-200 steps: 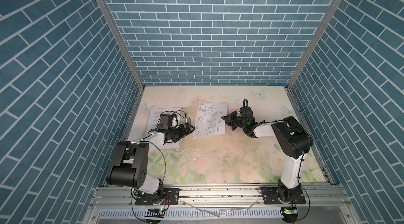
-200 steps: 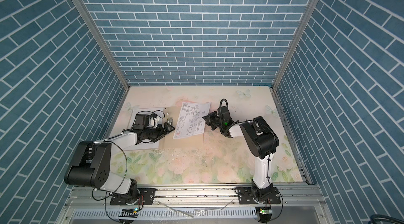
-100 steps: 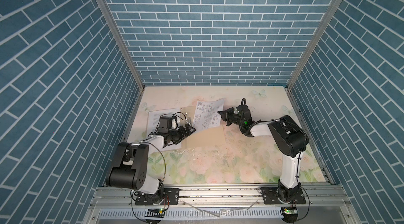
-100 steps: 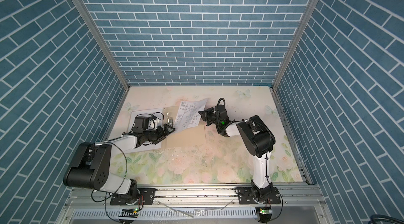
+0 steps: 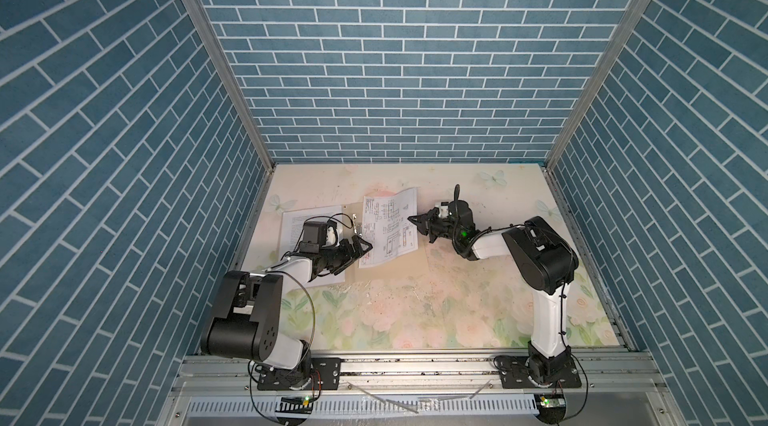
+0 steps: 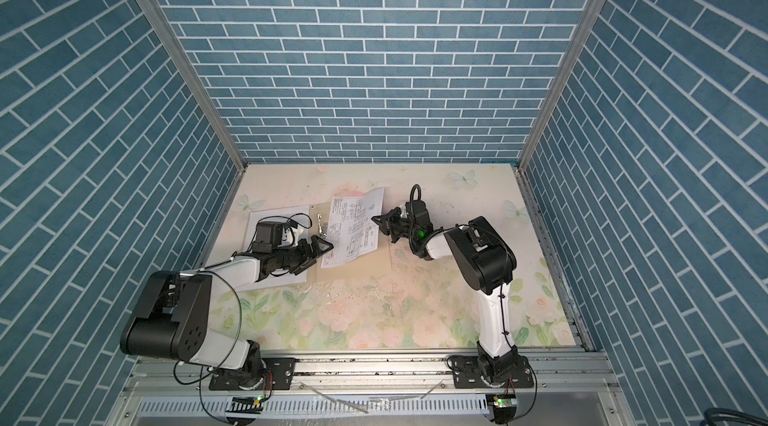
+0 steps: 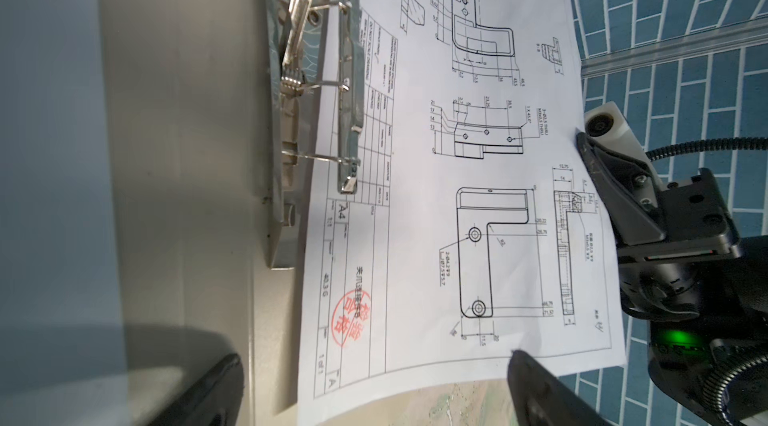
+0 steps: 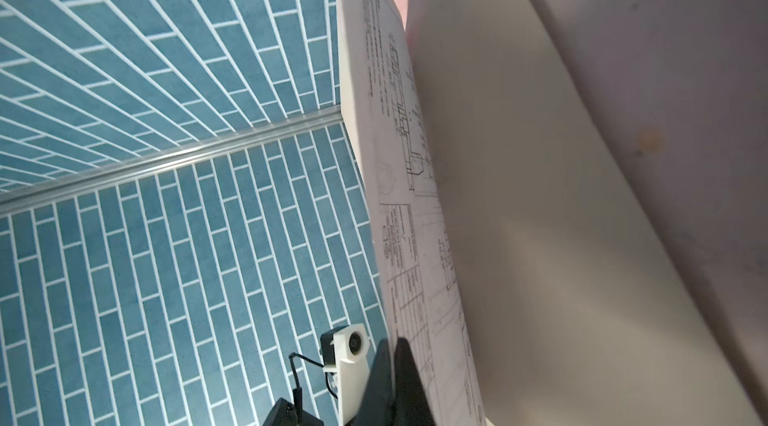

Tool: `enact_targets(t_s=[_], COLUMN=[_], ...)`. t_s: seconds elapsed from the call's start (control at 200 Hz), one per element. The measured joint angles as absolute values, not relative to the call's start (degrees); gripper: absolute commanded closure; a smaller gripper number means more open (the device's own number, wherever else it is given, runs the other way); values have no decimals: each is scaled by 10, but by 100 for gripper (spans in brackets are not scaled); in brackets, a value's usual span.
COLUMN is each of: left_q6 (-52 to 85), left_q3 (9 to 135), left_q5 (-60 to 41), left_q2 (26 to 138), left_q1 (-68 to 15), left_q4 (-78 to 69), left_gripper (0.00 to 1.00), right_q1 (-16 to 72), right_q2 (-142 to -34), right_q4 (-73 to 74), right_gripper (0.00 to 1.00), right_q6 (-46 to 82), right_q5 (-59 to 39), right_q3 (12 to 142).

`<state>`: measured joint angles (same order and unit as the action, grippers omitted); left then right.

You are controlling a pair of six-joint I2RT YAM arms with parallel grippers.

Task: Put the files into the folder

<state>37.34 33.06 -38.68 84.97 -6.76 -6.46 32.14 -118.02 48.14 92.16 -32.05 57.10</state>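
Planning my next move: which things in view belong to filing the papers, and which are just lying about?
Job:
- drawing sheet, pinched by the right end effector
- text sheet
- open folder with its metal clip
- open left end effector

Lying about:
- floral tabletop
- thin strips at the front edge

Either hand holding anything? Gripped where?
Right hand is shut on the drawing sheet, pinching the middle of its long edge nearest that arm. Left hand is open, holding nothing.
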Motion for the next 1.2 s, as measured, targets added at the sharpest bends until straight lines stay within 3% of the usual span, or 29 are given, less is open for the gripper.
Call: enact_targets(t_s=[0.405, 1.2], left_q6=[373, 374], left_q3=[331, 331], left_q5=[-386, -387], left_q2=[846, 846], left_q1=[-68, -68], left_q4=[-58, -55], left_gripper=[0, 0], right_q1=[314, 315], right_q2=[-1209, -1209], right_q4=[478, 506], right_gripper=[100, 100], right_q6=[847, 842], right_q5=[-392, -374], right_q3=[604, 572])
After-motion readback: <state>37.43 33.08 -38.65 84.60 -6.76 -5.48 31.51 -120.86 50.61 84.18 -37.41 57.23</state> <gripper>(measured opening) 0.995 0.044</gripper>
